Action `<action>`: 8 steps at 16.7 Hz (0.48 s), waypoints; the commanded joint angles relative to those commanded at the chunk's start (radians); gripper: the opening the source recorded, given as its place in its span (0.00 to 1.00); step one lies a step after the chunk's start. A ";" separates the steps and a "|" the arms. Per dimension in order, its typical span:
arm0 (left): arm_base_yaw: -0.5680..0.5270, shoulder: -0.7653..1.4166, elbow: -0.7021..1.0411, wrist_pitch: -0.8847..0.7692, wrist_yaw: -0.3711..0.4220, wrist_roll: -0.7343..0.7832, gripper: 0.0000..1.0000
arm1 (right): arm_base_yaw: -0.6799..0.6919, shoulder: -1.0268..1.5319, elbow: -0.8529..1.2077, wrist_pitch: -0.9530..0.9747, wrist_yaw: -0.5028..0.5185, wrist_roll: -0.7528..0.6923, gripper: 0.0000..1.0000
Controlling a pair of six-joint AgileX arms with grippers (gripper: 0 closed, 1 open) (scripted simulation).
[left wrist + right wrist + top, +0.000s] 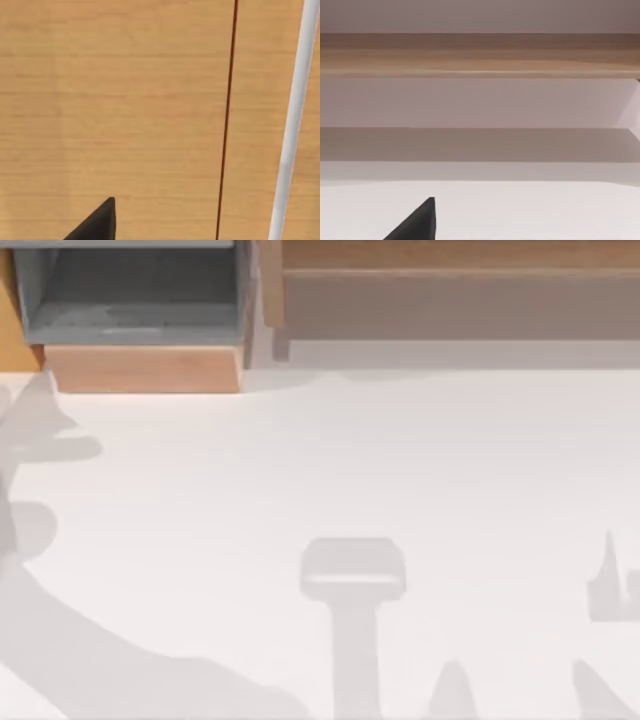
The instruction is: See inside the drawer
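At a white table [320, 490], with left gripper [97, 225] close before drawer [125, 100] wood, white bar [295, 115] just beside. Cannot tell its grip. Could ram the panel or miss the bar if driven ahead. Leaves right gripper [417, 225] idle facing cabinet [480, 55], grip likewise unclear.

We see a white table [330, 470] crossed by soft grey shadows, a long wooden shelf [450, 290] at its far edge
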 joint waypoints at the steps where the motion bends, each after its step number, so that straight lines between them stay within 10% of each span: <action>1: 0.000 0.000 0.000 0.000 0.000 0.000 1.00 | 0.000 0.000 0.000 0.000 0.000 0.000 1.00; 8: -0.017 0.032 0.069 -0.037 -0.016 0.000 1.00 | 0.000 0.000 0.000 0.000 0.000 0.000 1.00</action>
